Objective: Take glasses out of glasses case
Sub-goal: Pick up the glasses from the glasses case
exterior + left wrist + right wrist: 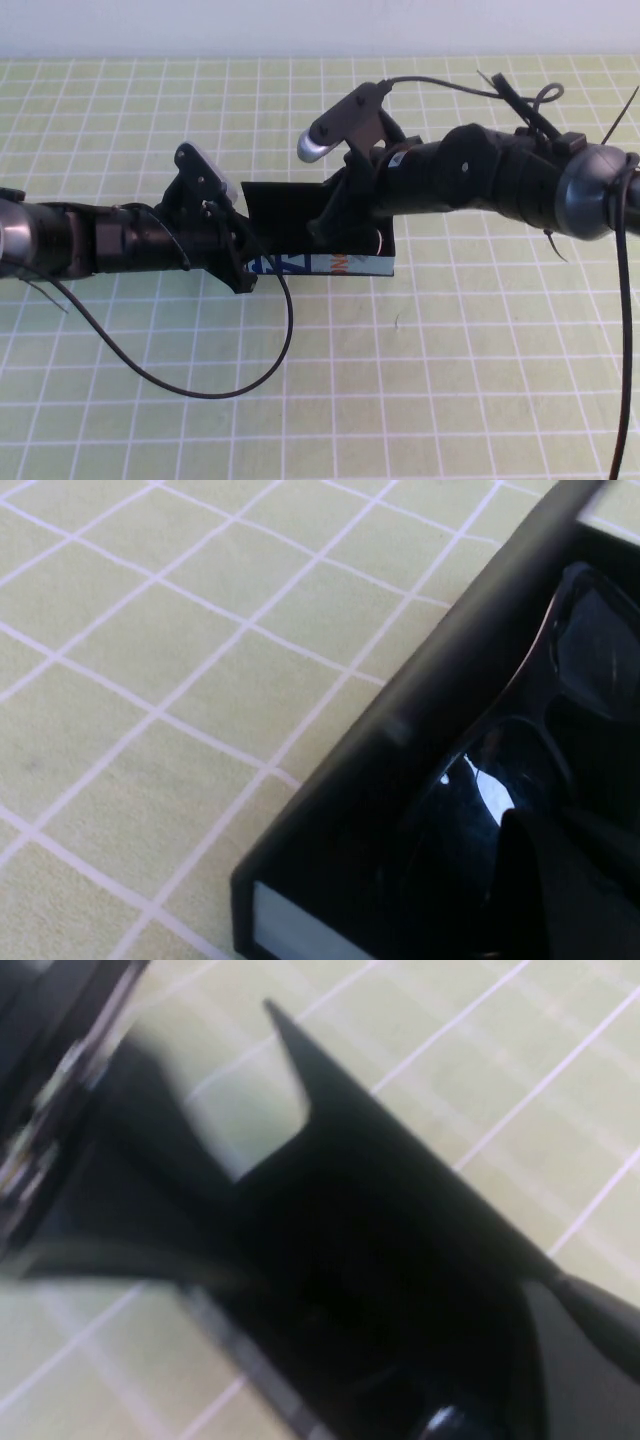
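Observation:
The glasses case (330,265) is a black box with a light-blue printed side strip, lying in the middle of the green gridded mat. Its lid (285,205) stands open at the back. My left gripper (243,270) is at the case's left end. The left wrist view shows the case's wall (400,730) and the black glasses (480,800) with dark lenses lying inside. My right gripper (335,225) is shut at the upper edge of the case's open lid. The right wrist view shows the blurred dark case (380,1210) and the mat around it. The glasses are hidden in the high view.
The green gridded mat (450,380) covers the whole table. A black cable (270,370) loops from the left arm over the mat in front of the case. Another cable (625,330) hangs from the right arm at the right edge.

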Motion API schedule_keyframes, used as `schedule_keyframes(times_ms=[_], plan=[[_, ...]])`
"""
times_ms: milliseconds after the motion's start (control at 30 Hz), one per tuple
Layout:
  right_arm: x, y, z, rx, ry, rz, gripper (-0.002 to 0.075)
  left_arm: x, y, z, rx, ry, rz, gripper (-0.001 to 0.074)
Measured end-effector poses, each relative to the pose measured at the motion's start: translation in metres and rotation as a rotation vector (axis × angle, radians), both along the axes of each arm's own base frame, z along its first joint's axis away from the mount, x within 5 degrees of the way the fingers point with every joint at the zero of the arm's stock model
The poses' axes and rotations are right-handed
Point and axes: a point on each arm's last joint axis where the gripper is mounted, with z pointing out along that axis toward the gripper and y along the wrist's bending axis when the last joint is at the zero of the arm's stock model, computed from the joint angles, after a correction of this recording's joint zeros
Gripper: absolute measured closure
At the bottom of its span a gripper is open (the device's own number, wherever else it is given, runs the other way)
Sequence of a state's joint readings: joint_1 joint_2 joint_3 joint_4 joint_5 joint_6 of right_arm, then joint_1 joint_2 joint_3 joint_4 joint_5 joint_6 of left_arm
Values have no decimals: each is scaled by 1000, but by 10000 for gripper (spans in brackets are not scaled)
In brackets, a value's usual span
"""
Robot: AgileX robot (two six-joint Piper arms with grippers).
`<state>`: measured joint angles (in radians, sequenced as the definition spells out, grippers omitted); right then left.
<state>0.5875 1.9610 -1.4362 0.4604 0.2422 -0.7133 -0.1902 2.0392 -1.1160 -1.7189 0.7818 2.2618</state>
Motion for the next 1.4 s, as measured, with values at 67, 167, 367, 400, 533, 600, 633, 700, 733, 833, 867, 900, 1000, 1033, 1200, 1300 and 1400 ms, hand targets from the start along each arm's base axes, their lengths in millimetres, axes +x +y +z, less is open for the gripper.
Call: schedule_keyframes(times_ms=[67, 167, 367, 400, 533, 600, 633, 700, 733, 833, 867, 900, 1000, 1033, 1200, 1300, 1400], plan=[[11, 0, 3, 12, 1, -6, 742, 0, 0, 0, -1, 0, -2, 739], [25, 4, 1, 26, 19, -11, 742, 0, 0, 0, -3, 2, -2, 739], [50, 10, -10, 60, 91, -27, 742, 0, 0, 0, -5, 3, -3, 739], [54, 10, -12, 67, 114, -31, 742, 0, 0, 0, -5, 3, -3, 739], [69, 7, -23, 95, 229, -64, 742, 0, 0, 0, -5, 3, -3, 739], [75, 6, -31, 96, 297, -81, 742, 0, 0, 0, -5, 3, -3, 739], [78, 5, -33, 95, 318, -88, 742, 0, 0, 0, -5, 3, -3, 739], [82, 5, -37, 89, 359, -97, 742, 0, 0, 0, -5, 3, -3, 739], [84, 4, -37, 86, 370, -103, 742, 0, 0, 0, -5, 3, -3, 739], [85, 5, -34, 72, 393, -94, 742, -1, 0, 0, -6, 2, -6, 739], [86, 4, -33, 68, 400, -91, 742, -1, -1, 0, -8, 2, -7, 739], [86, 5, -33, 59, 407, -83, 742, -1, -1, 0, -8, 2, -10, 739], [86, 6, -21, 40, 413, -52, 742, -2, -1, 1, -14, 1, -24, 739], [86, 7, -16, 36, 415, -39, 742, -2, -2, 2, -18, 1, -25, 739], [77, 7, 18, -52, 401, 132, 742, -4, 1, 19, -74, 25, -2, 739], [70, 6, 25, -123, 389, 254, 742, -4, 1, 26, -98, 50, 20, 739], [68, 5, 25, -169, 359, 330, 736, 0, 2, 29, -103, 61, 43, 739]])
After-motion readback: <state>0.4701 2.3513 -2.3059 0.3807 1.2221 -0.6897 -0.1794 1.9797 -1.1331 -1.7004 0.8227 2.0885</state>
